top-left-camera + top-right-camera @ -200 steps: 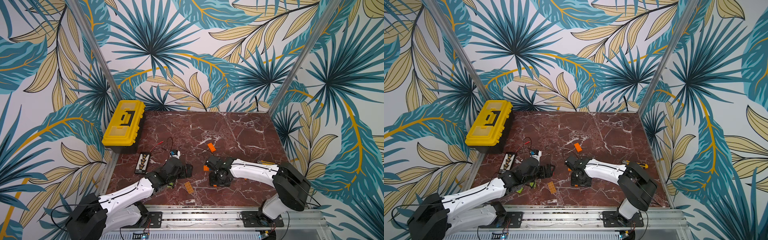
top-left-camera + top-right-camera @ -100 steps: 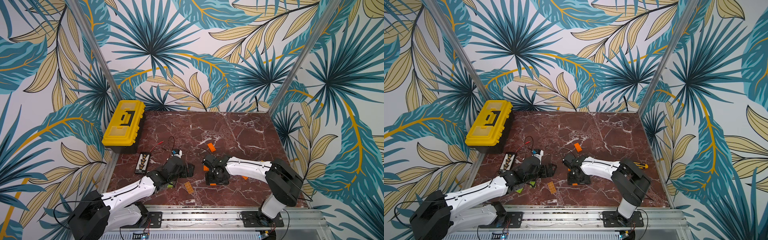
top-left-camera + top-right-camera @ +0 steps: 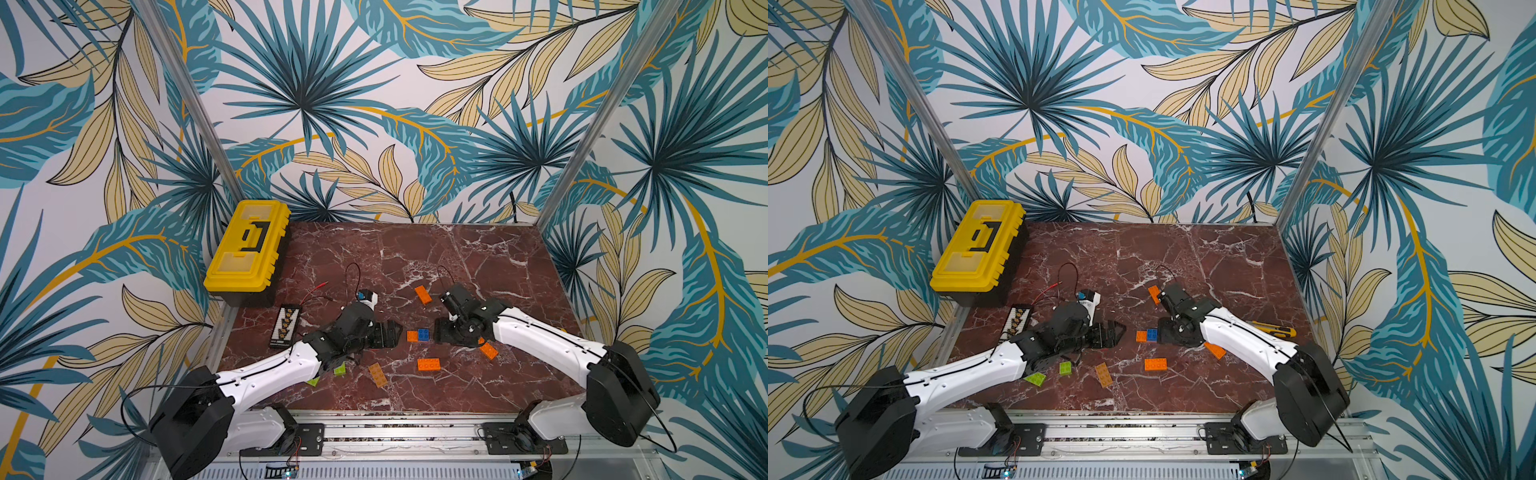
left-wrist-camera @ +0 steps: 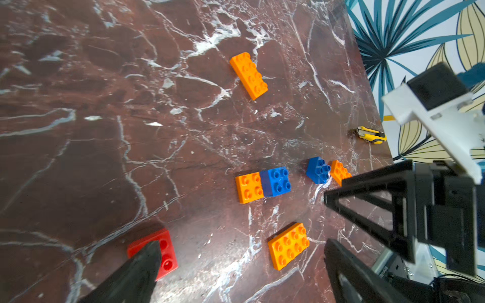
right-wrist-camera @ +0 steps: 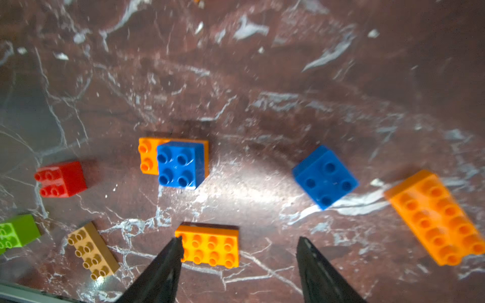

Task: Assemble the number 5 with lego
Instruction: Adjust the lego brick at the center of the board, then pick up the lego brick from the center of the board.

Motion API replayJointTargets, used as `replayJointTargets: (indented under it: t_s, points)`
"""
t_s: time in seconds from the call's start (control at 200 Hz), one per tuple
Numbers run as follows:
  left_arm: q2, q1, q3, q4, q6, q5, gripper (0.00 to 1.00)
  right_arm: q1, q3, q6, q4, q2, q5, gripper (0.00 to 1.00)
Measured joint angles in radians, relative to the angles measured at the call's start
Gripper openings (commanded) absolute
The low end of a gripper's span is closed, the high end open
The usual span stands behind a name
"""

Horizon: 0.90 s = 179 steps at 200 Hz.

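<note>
Your right tool (image 3: 441, 332) has pulled back off the long orange brick (image 3: 429, 364), which lies loose near the blue-on-orange stack (image 3: 417, 335); jaws half open, empty. Left tool (image 3: 392, 332) gapes wide, empty. Other lego (image 3: 377, 375) lies scattered round the stack: barely begun, I'd say.

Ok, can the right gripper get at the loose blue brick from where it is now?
Likely yes. The right gripper is open and empty, and the loose blue brick lies on bare marble just ahead of it, with gaps to the blue-on-orange stack and the long orange brick. Nothing stands between.
</note>
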<state>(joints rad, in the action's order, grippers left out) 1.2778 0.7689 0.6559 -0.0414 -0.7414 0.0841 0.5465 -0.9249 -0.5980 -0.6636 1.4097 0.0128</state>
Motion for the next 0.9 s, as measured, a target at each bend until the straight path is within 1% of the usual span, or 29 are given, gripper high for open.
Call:
replayJointTargets:
  t_s: [0.075,0.155,0.35,0.531,0.616,0.711,0.896]
  points:
    - [0.045,0.004,0.023,0.025,0.000,0.034,1.00,-0.065,0.000,0.070,0.016,0.017,-0.013,0.70]
    - [0.082,0.013,0.040,0.037,0.000,0.061,1.00,-0.107,-0.010,0.138,0.017,0.068,-0.037,0.70]
    - [0.113,0.027,0.079,0.045,0.002,0.089,1.00,-0.132,-0.049,0.241,0.015,0.181,-0.080,0.75]
    - [0.112,0.028,0.082,0.045,0.011,0.088,1.00,-0.134,-0.065,0.282,0.010,0.201,-0.080,0.76]
    - [0.112,0.028,0.082,0.045,0.013,0.088,1.00,-0.134,-0.072,0.292,0.001,0.201,-0.068,0.79]
    - [0.112,0.028,0.082,0.045,0.013,0.089,1.00,-0.136,-0.073,0.298,0.002,0.195,-0.047,0.79]
    - [0.112,0.028,0.082,0.045,0.016,0.089,1.00,-0.168,-0.075,0.299,0.005,0.215,-0.051,0.74]
